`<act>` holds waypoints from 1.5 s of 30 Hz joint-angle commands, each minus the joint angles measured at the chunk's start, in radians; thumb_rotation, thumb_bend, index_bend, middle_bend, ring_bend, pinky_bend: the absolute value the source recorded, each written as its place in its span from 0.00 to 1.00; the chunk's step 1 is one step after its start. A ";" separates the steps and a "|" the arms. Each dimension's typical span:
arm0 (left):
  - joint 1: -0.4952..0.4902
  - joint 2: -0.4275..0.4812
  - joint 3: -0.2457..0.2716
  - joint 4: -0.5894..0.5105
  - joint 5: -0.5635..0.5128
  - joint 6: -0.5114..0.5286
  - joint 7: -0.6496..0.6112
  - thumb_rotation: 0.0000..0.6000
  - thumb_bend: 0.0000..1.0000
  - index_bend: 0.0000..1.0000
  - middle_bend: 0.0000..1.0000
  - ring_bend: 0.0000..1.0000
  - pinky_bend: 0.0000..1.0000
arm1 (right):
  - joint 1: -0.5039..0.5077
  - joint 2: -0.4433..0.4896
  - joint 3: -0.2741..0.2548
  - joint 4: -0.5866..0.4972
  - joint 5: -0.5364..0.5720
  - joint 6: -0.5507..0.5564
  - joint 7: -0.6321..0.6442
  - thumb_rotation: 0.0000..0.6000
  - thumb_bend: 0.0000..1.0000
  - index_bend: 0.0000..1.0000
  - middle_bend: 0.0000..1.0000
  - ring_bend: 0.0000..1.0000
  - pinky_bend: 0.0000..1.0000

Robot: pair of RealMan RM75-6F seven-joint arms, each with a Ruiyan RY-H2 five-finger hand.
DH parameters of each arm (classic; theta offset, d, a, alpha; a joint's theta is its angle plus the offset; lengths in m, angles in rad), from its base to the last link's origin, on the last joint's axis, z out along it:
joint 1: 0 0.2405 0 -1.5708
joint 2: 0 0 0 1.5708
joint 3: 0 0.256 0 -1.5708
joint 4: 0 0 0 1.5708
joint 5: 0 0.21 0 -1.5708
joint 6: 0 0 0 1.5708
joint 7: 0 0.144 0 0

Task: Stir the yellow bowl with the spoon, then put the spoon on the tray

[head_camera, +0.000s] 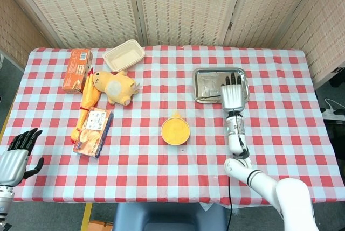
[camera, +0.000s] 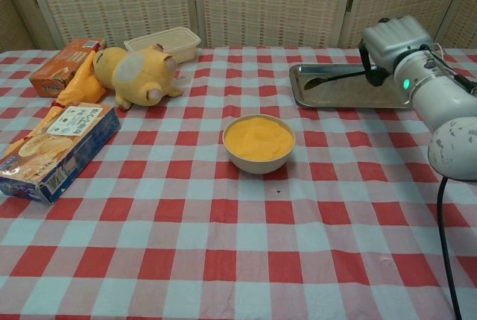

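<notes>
Your right hand (head_camera: 232,94) sits over the right part of the metal tray (head_camera: 206,74), which lies on the far right side of the checked table (head_camera: 269,134). In the chest view this hand (camera: 390,40) grips the dark spoon (camera: 337,77) by its handle, fingers curled around it. The spoon reaches leftward over the tray (camera: 328,96), its bowl end low above the tray's floor; you cannot tell from either view whether it touches the metal.

The yellow bowl (head_camera: 175,131) stands near the middle of the table, well apart from the tray and towards you from it. In the chest view the bowl (camera: 258,143) is upright and filled with something orange-yellow.

Your left hand (head_camera: 16,153) is held above the near left corner of the table, fingers apart and holding nothing.

On the left side lie a yellow plush toy (head_camera: 114,86), an orange box (head_camera: 76,70), a snack box (head_camera: 94,132) nearer you, and a cream container (head_camera: 124,55) at the far edge. A woven screen (head_camera: 178,5) stands behind the table.
</notes>
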 commanded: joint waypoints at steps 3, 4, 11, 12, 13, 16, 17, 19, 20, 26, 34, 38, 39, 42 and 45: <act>-0.007 -0.006 -0.007 0.007 -0.021 -0.017 0.008 1.00 0.45 0.00 0.00 0.00 0.08 | 0.130 -0.120 0.082 0.328 0.092 -0.208 0.048 1.00 0.87 0.93 0.24 0.07 0.17; -0.009 -0.007 -0.008 0.009 -0.027 -0.024 0.009 1.00 0.45 0.00 0.00 0.00 0.08 | 0.139 -0.131 0.088 0.361 0.098 -0.230 0.054 1.00 0.87 0.90 0.24 0.07 0.17; -0.014 -0.010 -0.013 0.012 -0.042 -0.037 0.014 1.00 0.45 0.00 0.00 0.00 0.08 | 0.171 -0.152 0.141 0.441 0.142 -0.296 0.054 1.00 0.52 0.03 0.03 0.00 0.14; -0.015 -0.010 -0.013 0.012 -0.041 -0.037 0.014 1.00 0.45 0.00 0.00 0.00 0.08 | 0.172 -0.151 0.142 0.440 0.141 -0.294 0.057 1.00 0.48 0.02 0.02 0.00 0.14; -0.015 -0.010 -0.013 0.012 -0.041 -0.037 0.014 1.00 0.45 0.00 0.00 0.00 0.08 | 0.172 -0.151 0.142 0.440 0.141 -0.294 0.057 1.00 0.45 0.01 0.01 0.00 0.13; -0.014 -0.010 -0.010 0.011 -0.036 -0.036 0.014 1.00 0.45 0.00 0.00 0.00 0.08 | 0.174 -0.142 0.148 0.434 0.139 -0.283 0.075 1.00 0.36 0.00 0.00 0.00 0.13; -0.013 -0.009 -0.009 0.009 -0.032 -0.033 0.012 1.00 0.45 0.00 0.00 0.00 0.08 | 0.173 -0.134 0.152 0.423 0.137 -0.272 0.094 1.00 0.32 0.00 0.00 0.00 0.13; -0.007 -0.004 -0.004 0.001 -0.013 -0.013 0.007 1.00 0.45 0.00 0.00 0.00 0.08 | 0.159 -0.105 0.148 0.382 0.118 -0.219 0.141 1.00 0.28 0.00 0.00 0.00 0.13; -0.004 -0.002 -0.003 -0.001 -0.007 -0.007 0.004 1.00 0.45 0.00 0.00 0.00 0.08 | 0.147 -0.092 0.147 0.352 0.111 -0.200 0.162 1.00 0.27 0.00 0.00 0.00 0.13; 0.012 0.005 0.002 -0.004 0.021 0.036 -0.009 1.00 0.45 0.00 0.00 0.00 0.08 | -0.173 0.166 -0.011 -0.327 -0.073 0.128 0.303 1.00 0.27 0.00 0.00 0.00 0.09; 0.041 -0.009 -0.004 -0.009 0.046 0.118 0.016 1.00 0.45 0.00 0.00 0.00 0.09 | -0.584 0.663 -0.409 -1.203 -0.333 0.406 0.214 1.00 0.27 0.00 0.00 0.00 0.01; 0.053 -0.021 0.001 -0.012 0.075 0.156 0.054 1.00 0.45 0.00 0.00 0.00 0.09 | -0.667 0.747 -0.515 -1.221 -0.380 0.430 0.256 1.00 0.27 0.00 0.00 0.00 0.01; 0.055 -0.024 0.003 -0.013 0.082 0.163 0.066 1.00 0.45 0.00 0.00 0.00 0.09 | -0.679 0.761 -0.526 -1.217 -0.385 0.435 0.260 1.00 0.27 0.00 0.00 0.00 0.00; 0.065 -0.037 0.007 -0.019 0.101 0.192 0.107 1.00 0.45 0.00 0.00 0.00 0.09 | -0.712 0.779 -0.532 -1.191 -0.382 0.460 0.270 1.00 0.27 0.00 0.00 0.00 0.00; 0.070 -0.057 0.009 -0.015 0.121 0.215 0.148 1.00 0.45 0.00 0.00 0.00 0.08 | -0.728 0.789 -0.502 -1.182 -0.391 0.493 0.320 1.00 0.27 0.00 0.00 0.00 0.00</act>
